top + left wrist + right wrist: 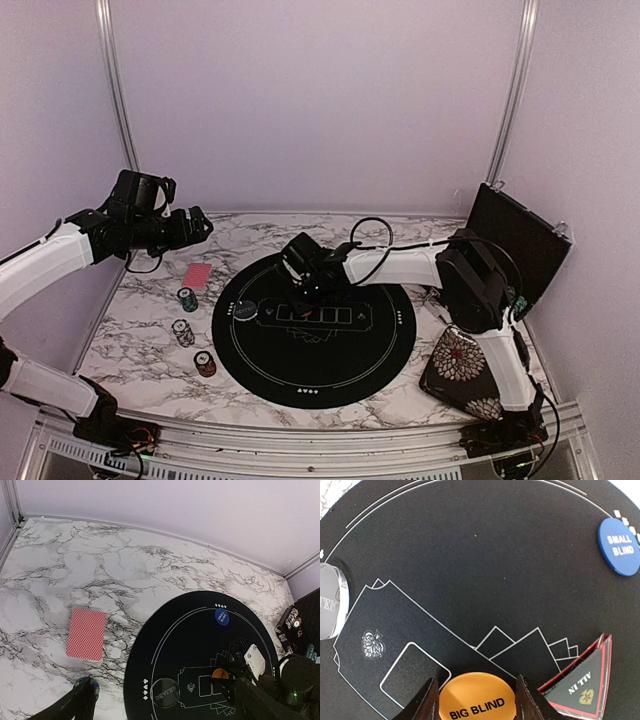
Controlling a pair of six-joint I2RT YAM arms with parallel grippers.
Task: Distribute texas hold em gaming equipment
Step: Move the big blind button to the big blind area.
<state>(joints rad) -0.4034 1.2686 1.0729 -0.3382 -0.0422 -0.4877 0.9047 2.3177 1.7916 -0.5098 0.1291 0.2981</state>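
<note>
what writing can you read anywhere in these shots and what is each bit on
"SMALL BLIND": on the blue disc.
"BIG BLIND": on the orange disc.
"ALL IN": on the red-edged black triangle, upside down in the right wrist view.
"DEALER", probably: on the clear disc; its letters are blurred.
Small white marks at the rim of the black mat: too small to read.
Print on the chips: too small to read.

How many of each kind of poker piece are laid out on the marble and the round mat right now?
Striped chip stacks: 3
Round button discs, blue, orange, dealer: 3
Red-edged triangle: 1
Pink-backed card pile: 1
Total: 8
</note>
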